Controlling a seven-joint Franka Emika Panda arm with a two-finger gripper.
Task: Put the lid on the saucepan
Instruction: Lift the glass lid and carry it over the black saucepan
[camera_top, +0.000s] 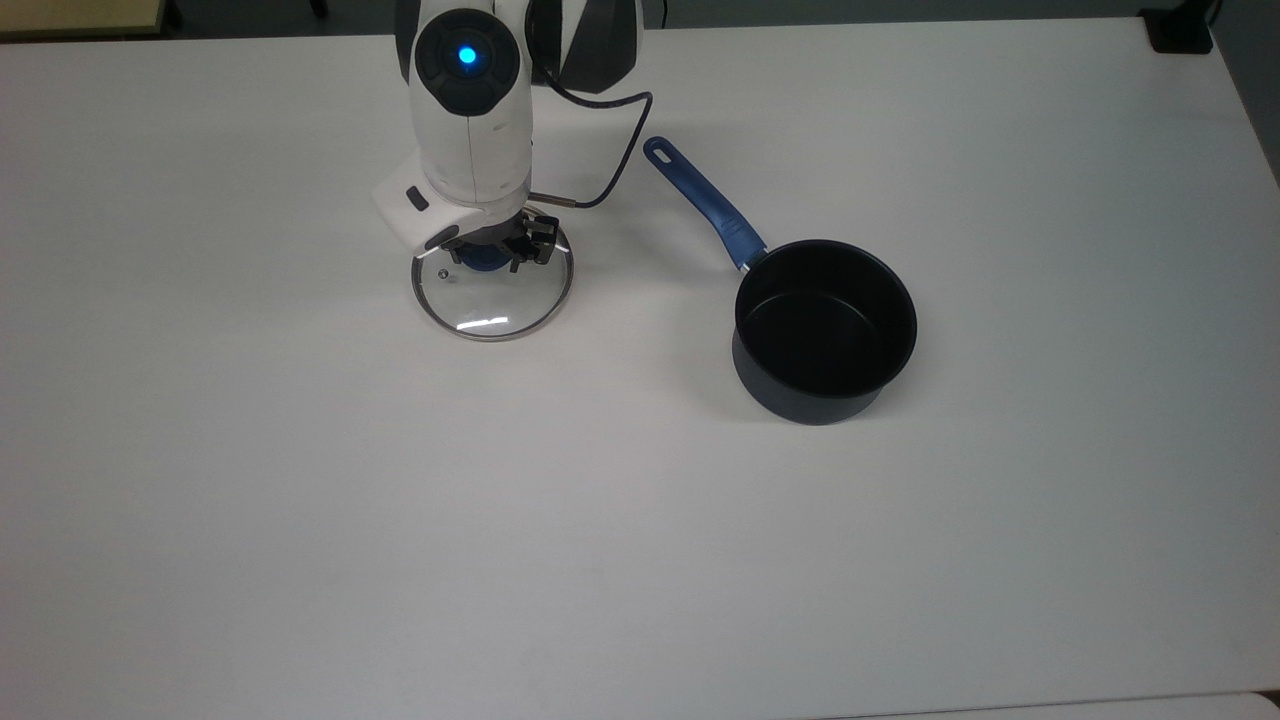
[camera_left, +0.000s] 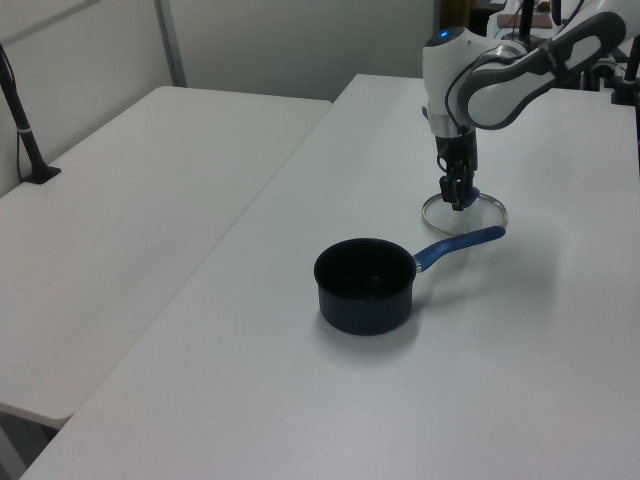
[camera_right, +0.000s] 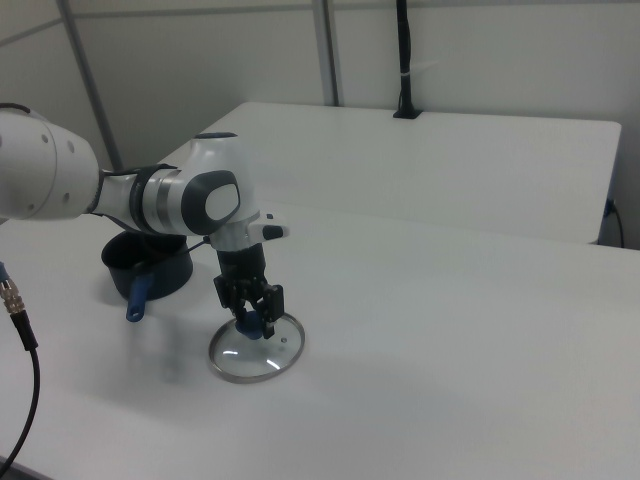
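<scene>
The clear glass lid (camera_top: 495, 312) with its thin metal rim is at the top view's upper left of the white table. My gripper (camera_top: 490, 255) comes straight down on the lid's blue knob (camera_top: 484, 262) and is shut on it. The right view has the lid (camera_right: 250, 360) resting flat on the table just under the gripper (camera_right: 255, 318). The dark navy saucepan (camera_top: 825, 330) stands upright and uncovered to the top view's right, its long blue handle (camera_top: 705, 205) pointing up-left toward the arm. In the left view the lid (camera_left: 485, 212) lies just beyond the handle tip (camera_left: 490, 235).
A dark cable (camera_top: 610, 150) loops from the arm's wrist near the handle's eyelet. A second white table (camera_left: 130, 200) with a black post (camera_left: 25, 130) adjoins on the left view's left. A black object (camera_top: 1180, 30) sits at the top view's far right corner.
</scene>
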